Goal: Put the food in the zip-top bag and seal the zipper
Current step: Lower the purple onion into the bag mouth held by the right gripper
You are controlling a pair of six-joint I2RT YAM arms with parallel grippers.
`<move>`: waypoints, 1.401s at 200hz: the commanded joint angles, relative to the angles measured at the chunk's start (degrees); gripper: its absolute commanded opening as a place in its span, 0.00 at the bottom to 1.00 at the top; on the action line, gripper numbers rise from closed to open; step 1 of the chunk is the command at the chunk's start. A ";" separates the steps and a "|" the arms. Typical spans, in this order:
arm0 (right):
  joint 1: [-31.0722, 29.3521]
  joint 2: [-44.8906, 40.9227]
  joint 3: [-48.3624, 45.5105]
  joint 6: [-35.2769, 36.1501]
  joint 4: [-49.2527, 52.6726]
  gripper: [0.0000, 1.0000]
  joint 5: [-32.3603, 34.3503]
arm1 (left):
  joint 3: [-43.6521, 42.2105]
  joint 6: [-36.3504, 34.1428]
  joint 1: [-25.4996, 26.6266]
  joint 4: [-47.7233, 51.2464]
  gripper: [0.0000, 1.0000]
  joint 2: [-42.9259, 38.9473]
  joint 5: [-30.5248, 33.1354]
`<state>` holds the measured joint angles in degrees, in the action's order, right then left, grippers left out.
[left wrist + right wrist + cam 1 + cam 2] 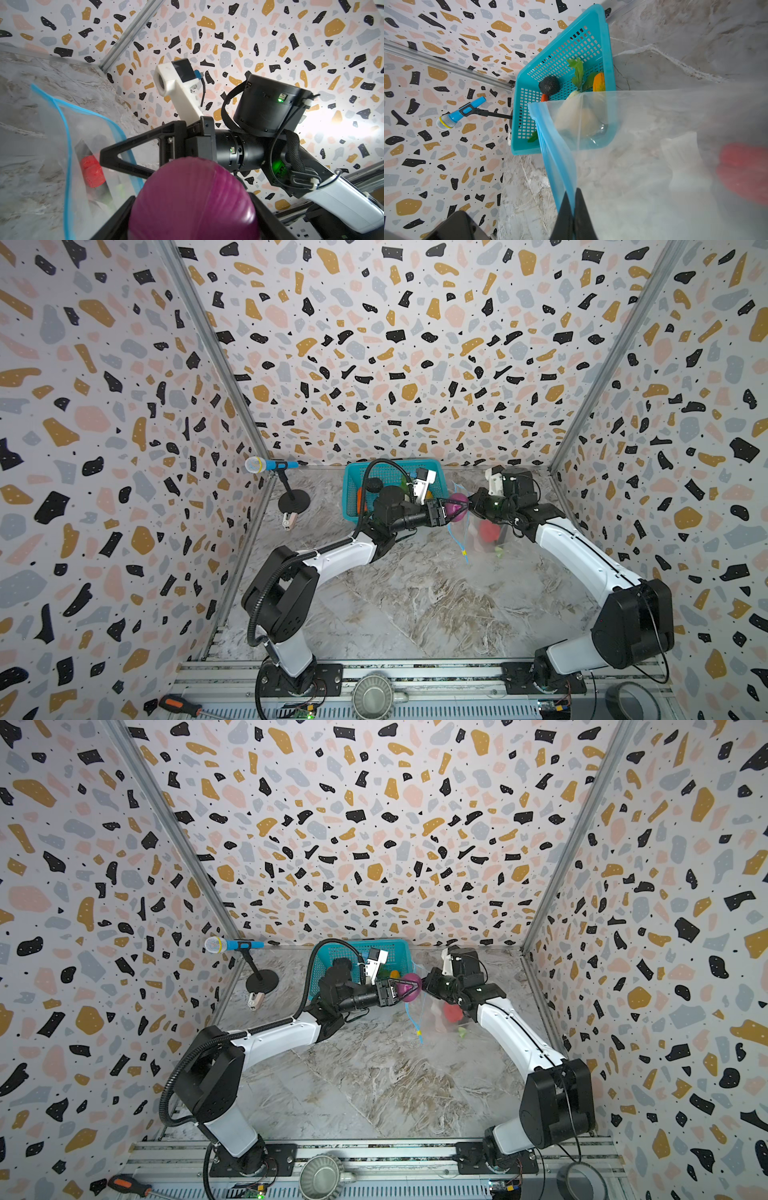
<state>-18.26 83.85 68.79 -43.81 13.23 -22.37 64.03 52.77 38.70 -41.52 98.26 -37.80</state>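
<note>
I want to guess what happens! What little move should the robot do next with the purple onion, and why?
Probably ease the left end effector forward so the purple onion passes into the open mouth of the zip-top bag. The onion is held right beside that opening, and the right end effector pinches the blue zipper edge, holding it up.

Terrazzo-print walls (374, 344), grey marbled floor (415, 593), metal corner rails (214, 352)

The glossy purple onion (193, 199) sits gripped in the left claw (460, 506), off the surface (415, 593), beside the mouth of the clear zip-top bag (52, 128). The bag's light blue zipper (556, 153) stands unsealed, one side pinched in the right claw (572, 199). A red pepper (91, 173) lies inside; dark avocado (549, 85), orange carrot (359, 498) and green leaves (578, 70) lie in the teal basket (609, 52)
</note>
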 commanded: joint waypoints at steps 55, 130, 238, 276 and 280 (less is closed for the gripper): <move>0.77 -0.62 2.49 -1.56 -1.55 0.00 -3.38 | -2.66 5.08 0.85 -11.92 0.48 4.25 -2.48; 0.95 -0.97 2.64 -2.00 -1.81 0.00 -3.82 | -3.50 3.21 0.77 -8.73 0.48 5.88 -1.35; 0.86 -1.68 2.05 -2.02 -2.00 0.00 -4.03 | -1.74 -1.71 0.41 4.54 0.48 5.15 4.86; 0.77 -1.53 1.85 -2.22 -2.51 0.00 -4.28 | -1.19 -4.16 0.41 6.48 0.51 5.04 5.81; 0.73 -1.48 1.86 -2.20 -2.51 0.00 -4.27 | -1.09 -4.37 0.41 6.70 0.52 5.02 5.83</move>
<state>-17.21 83.85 69.30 -45.67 12.69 -25.96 60.95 51.07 39.18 -35.81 104.60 -32.88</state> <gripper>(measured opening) 0.050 0.765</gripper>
